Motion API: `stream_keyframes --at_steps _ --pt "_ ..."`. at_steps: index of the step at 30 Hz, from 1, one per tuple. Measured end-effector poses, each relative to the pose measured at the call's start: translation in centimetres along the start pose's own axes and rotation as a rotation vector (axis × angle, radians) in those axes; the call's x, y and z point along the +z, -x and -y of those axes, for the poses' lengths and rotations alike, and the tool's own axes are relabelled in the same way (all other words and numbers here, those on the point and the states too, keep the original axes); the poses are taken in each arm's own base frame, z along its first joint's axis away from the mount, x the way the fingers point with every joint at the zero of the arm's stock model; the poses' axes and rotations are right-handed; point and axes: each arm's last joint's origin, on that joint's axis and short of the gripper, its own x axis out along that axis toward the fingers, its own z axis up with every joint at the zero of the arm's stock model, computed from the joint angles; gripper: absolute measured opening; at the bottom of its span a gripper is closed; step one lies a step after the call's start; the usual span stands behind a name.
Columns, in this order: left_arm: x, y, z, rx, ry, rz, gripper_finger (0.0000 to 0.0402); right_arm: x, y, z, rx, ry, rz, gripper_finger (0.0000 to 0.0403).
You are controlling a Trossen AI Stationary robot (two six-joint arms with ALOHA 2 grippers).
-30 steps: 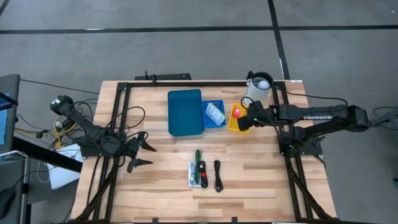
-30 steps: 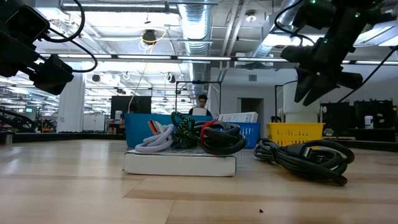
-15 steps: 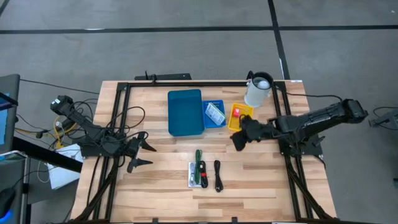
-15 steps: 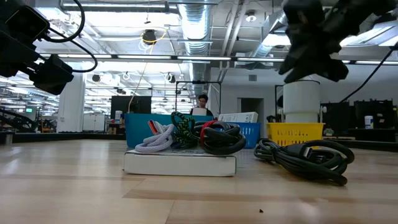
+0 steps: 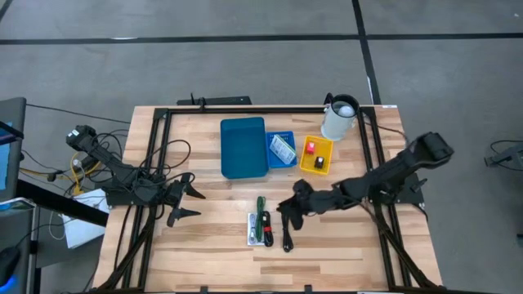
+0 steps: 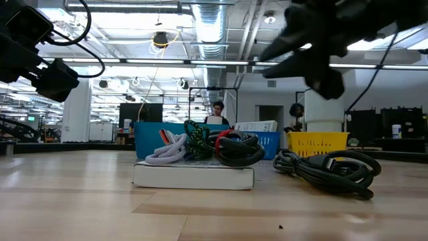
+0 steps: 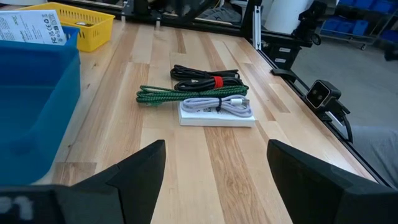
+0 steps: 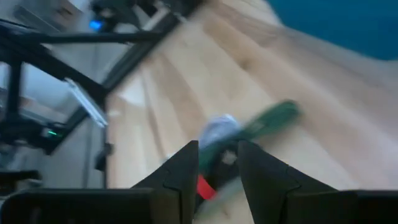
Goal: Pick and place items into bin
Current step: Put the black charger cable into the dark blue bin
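Note:
A flat white packet [image 5: 255,229] lies near the table's middle, with a green braided cable [image 7: 186,94], a grey cable [image 7: 224,104] and a red-tied black cable [image 7: 205,81] resting across it. A loose black cable [image 5: 286,231] lies just to its right on the wood. My right gripper [image 5: 288,210] hovers above these cables, slanting down, its fingers [image 8: 186,163] a narrow gap apart with nothing between them. My left gripper [image 5: 185,202] stands open at the table's left, touching nothing. The big blue bin [image 5: 243,147] stands behind the cables.
Right of the blue bin stand a small blue basket [image 5: 282,149] holding a white printed packet and a yellow bin [image 5: 316,155] with a red and a black piece. A white jug [image 5: 339,118] stands at the far right corner. A black frame [image 5: 155,163] borders the table.
My right gripper has swung from above the yellow bin toward the table's near edge and left, keeping about the same height and tipping from pointing steeply down to a shallower slant, and now hangs over the cables. The left arm and all things on the table stay put.

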Motion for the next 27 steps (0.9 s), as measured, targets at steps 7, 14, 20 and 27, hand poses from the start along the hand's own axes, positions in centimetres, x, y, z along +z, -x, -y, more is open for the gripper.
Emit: stream_keyframes --at_steps 7,14,20,27 --pt "0.0 0.0 0.0 0.000 0.000 0.000 0.0270 -1.3 -2.2 -1.1 0.153 -0.018 0.095 0.0109" --pt "0.0 0.0 0.0 0.000 0.000 0.000 0.0270 -0.7 -1.5 -2.7 0.257 0.034 0.211 0.0096" --pt "0.0 0.0 0.0 0.000 0.000 0.000 0.0270 -0.3 -0.8 -3.8 0.342 0.086 0.303 0.0070" --pt "0.0 0.0 0.0 0.000 0.000 0.000 0.0270 -0.3 -0.7 -3.8 0.343 0.098 0.306 0.0034"
